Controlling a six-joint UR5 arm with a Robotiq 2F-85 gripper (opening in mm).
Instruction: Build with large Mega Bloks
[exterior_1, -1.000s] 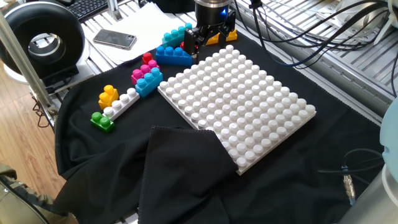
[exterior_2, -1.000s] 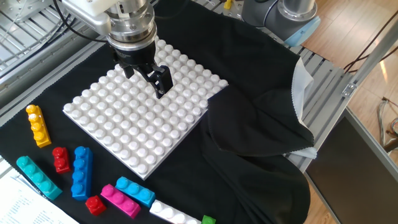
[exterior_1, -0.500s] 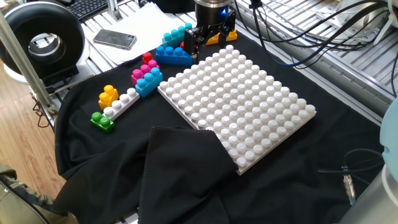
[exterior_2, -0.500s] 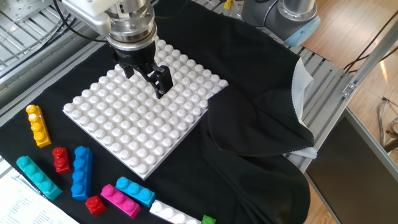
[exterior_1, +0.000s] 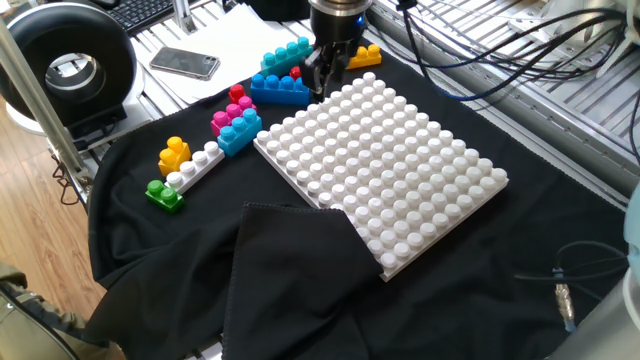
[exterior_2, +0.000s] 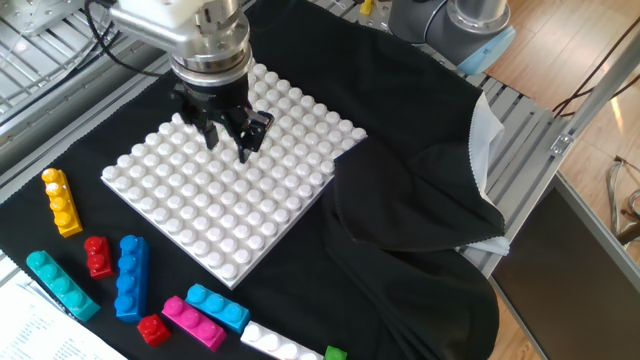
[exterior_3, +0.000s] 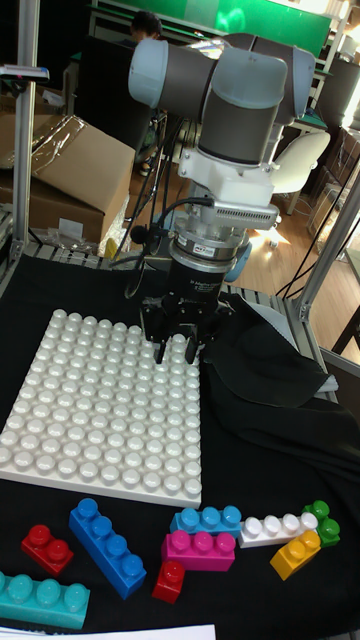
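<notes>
The large Mega Bloks lie loose on the black cloth beside the white baseplate (exterior_2: 225, 190). Among them are an orange-yellow one (exterior_2: 62, 202), a red one (exterior_2: 97, 256), a blue one (exterior_2: 131, 276), a teal one (exterior_2: 62, 285), a pink one (exterior_2: 194, 322) and a white one (exterior_3: 278, 529) with a green one (exterior_3: 320, 520) at its end. My gripper (exterior_2: 228, 137) hangs well above the baseplate's studs, open, with nothing between its fingers (exterior_3: 160, 350). In one fixed view my gripper (exterior_1: 320, 80) is at the plate's far corner, next to the blue brick (exterior_1: 278, 90).
A folded black cloth (exterior_2: 420, 200) covers the near corner of the baseplate (exterior_1: 390, 160). A phone (exterior_1: 185, 63) and papers lie beyond the bricks. Cables (exterior_1: 520, 50) run over the metal table edge. A black round device (exterior_1: 65, 65) stands at the left.
The gripper has turned about its wrist above the baseplate, so its fingers now line up differently. The bricks have not moved.
</notes>
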